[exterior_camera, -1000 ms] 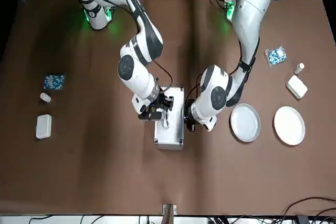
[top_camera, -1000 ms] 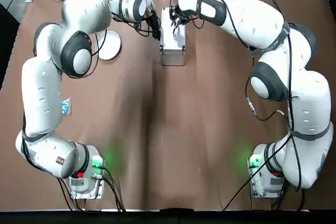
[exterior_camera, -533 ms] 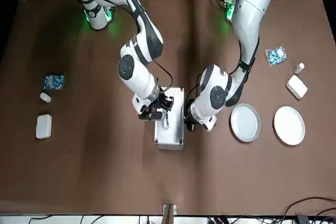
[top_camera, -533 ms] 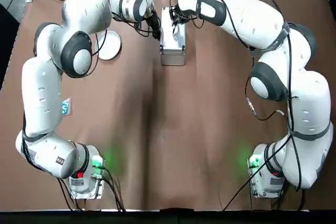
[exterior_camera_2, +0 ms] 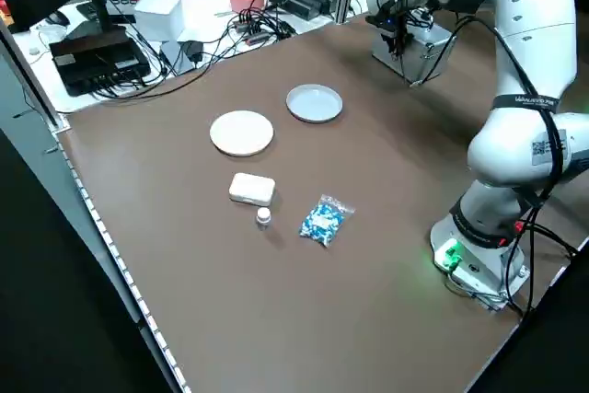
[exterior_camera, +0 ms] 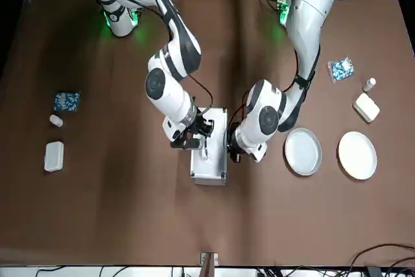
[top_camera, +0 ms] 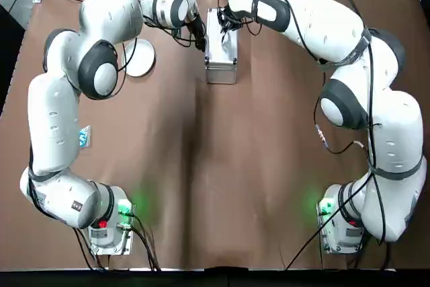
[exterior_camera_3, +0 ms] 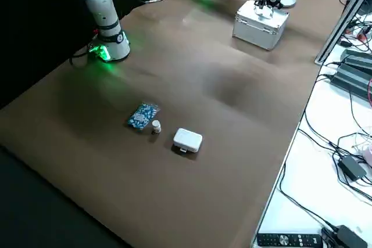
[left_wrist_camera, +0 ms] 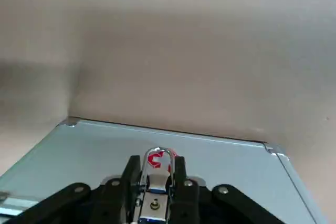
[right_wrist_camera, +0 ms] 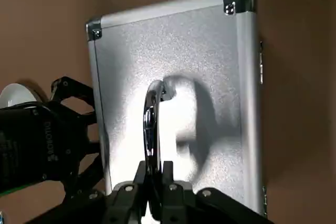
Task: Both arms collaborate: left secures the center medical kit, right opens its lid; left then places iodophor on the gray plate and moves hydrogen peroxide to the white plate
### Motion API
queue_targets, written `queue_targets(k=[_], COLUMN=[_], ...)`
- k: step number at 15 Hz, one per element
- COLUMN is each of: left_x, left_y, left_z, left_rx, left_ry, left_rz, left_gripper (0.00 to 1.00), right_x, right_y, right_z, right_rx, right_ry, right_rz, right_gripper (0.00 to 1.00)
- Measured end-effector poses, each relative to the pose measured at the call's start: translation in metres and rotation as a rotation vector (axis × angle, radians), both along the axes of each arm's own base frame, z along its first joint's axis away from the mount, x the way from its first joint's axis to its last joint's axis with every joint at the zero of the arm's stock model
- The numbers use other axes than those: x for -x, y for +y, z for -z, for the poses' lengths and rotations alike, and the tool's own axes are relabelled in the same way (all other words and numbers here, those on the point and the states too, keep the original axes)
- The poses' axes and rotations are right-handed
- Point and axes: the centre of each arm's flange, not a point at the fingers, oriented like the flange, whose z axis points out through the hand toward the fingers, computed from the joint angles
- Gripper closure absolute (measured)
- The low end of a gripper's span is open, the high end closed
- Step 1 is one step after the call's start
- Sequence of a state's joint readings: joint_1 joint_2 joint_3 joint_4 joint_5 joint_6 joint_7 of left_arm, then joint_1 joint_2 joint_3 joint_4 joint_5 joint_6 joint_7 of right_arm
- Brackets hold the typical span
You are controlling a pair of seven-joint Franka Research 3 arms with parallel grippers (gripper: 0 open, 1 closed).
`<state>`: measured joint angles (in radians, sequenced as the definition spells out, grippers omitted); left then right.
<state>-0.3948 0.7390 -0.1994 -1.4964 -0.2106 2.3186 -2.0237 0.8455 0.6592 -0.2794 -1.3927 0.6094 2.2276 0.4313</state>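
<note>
Silver metal: the medical kit [exterior_camera: 209,168] sat lid-down mid-table, near the far edge. Gray plate [exterior_camera: 303,152] lay just beside my left arm, white plate [exterior_camera: 357,156] beyond. My right gripper [right_wrist_camera: 153,165] pinched the top handle [right_wrist_camera: 151,124], ready to lift. My left gripper [left_wrist_camera: 157,161] seemed clamped on the side latch [left_wrist_camera: 156,199], presumably bracing; contact was partly hidden. Bare table to the kit's right left swing room.

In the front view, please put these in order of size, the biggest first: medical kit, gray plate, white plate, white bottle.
1. Medical kit
2. Gray plate and white plate: too alike to rank
3. White bottle
</note>
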Motion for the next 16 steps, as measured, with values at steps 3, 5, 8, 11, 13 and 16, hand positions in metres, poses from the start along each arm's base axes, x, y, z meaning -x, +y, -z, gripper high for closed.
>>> queue_targets(k=[3, 5, 8, 11, 13, 16], left_x=[0.000, 0.000, 0.000, 0.000, 0.000, -0.001], left_y=[0.000, 0.000, 0.000, 0.000, 0.000, -0.001], left_z=[0.000, 0.000, -0.001, -0.001, -0.001, -0.001], left_rx=[0.000, 0.000, 0.000, 0.001, 0.001, 0.001], left_ry=[0.000, 0.000, -0.001, -0.001, -0.002, -0.002], left_rz=[0.000, 0.000, 0.001, 0.001, 0.001, 0.001], left_gripper=[0.70, 0.70, 0.70, 0.70, 0.70, 0.70], right_x=[-0.005, -0.008, -0.013, -0.020, -0.023, -0.026], right_y=[-0.006, -0.011, -0.026, -0.046, -0.056, -0.066], right_z=[-0.009, -0.016, -0.025, -0.034, -0.037, -0.037], right_rx=[0.005, 0.007, 0.010, 0.009, 0.008, 0.003], right_ry=[0.029, 0.046, 0.084, 0.120, 0.139, 0.158], right_rz=[-0.004, -0.002, 0.000, 0.011, 0.015, 0.010], right_gripper=[0.87, 0.87, 0.87, 0.87, 0.87, 0.87])
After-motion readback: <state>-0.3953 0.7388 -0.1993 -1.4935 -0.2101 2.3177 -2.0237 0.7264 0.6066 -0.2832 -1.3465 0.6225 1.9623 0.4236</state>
